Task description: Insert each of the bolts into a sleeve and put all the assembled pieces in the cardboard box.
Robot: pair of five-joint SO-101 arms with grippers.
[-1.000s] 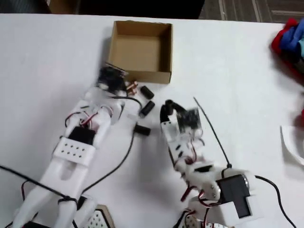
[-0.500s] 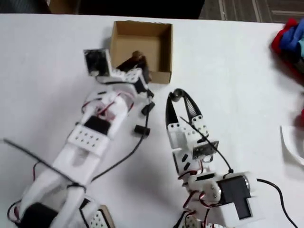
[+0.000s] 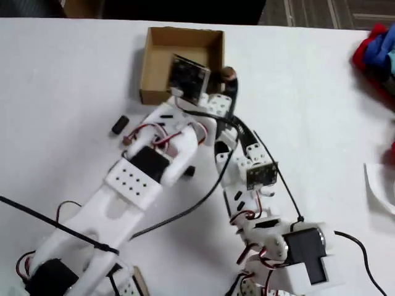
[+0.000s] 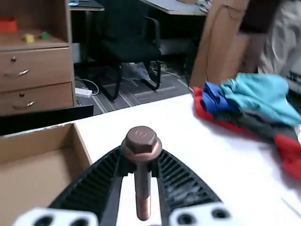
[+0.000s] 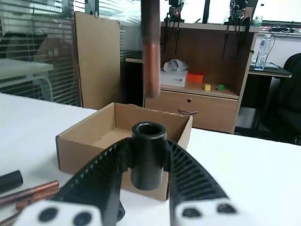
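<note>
Left gripper [image 4: 141, 159] clamped a bolt [image 4: 142, 140], head up; right gripper [image 5: 148, 149] clamped an upright sleeve [image 5: 148, 162] beneath; right wrist view caught spare bolts [image 5: 30, 192] beside the box [image 5: 80, 147]

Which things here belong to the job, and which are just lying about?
Job:
- gripped bolt
- gripped sleeve
- box
- loose sleeve
- spare bolts

Lying about:
- clothes
- white object at the table edge
- drawers and chair behind

The bolt [image 5: 151, 47] runs off the edge (right wrist view); left arm [image 3: 142, 179] partly covers the cardboard box [image 3: 148, 68].
</note>
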